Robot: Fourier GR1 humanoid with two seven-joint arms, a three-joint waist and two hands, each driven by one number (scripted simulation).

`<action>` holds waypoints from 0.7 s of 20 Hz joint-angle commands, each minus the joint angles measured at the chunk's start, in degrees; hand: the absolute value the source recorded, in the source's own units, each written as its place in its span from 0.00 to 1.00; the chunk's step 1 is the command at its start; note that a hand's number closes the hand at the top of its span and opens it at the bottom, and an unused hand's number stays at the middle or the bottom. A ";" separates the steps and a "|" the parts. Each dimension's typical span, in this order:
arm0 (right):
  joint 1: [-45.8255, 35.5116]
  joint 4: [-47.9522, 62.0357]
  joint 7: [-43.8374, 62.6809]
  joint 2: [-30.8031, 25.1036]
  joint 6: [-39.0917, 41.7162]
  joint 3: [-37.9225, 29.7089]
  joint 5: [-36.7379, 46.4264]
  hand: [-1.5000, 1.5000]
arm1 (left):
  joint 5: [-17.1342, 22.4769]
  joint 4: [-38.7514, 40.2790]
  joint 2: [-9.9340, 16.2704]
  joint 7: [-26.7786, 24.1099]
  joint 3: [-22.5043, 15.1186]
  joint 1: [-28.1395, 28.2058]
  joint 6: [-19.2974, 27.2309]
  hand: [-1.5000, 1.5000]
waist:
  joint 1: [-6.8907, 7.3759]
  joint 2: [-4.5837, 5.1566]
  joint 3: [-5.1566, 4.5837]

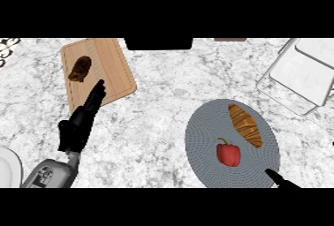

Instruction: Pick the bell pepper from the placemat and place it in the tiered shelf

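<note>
Only a straight black fingertip of the right hand (279, 178) shows at the lower right edge, so whether its fingers are spread I cannot tell. Just up and left of it, the red bell pepper (228, 154) lies stem-up on the round grey placemat (202, 137), making this the nearer hand. The left hand (79, 123) rests straight-fingered at left, and the white wire tiered shelf (297, 75) sits upper right.

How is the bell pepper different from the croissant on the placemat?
The bell pepper is red and compact; the croissant is brown, striped and elongated. The bell pepper lies nearer the right hand; the croissant lies farther up. Both rest on the grey placemat, apart from each other.
</note>
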 commanded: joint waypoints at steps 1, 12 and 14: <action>4.92 -7.67 10.44 -2.13 -1.15 7.52 12.38 0.00 | -0.59 1.72 -0.49 -0.43 0.18 -1.03 -1.04 0.50 | 0.79 0.11 -0.10; 2.80 -21.20 49.47 -13.44 21.17 13.18 34.09 0.00 | -2.39 2.15 -2.51 0.75 -0.61 -3.40 -0.21 0.50 | 2.02 0.53 -0.35; 2.43 -25.53 56.51 -14.63 26.41 14.29 37.36 0.00 | -3.05 2.64 -2.32 -1.72 -0.35 -1.55 0.08 0.50 | 2.09 0.39 -0.35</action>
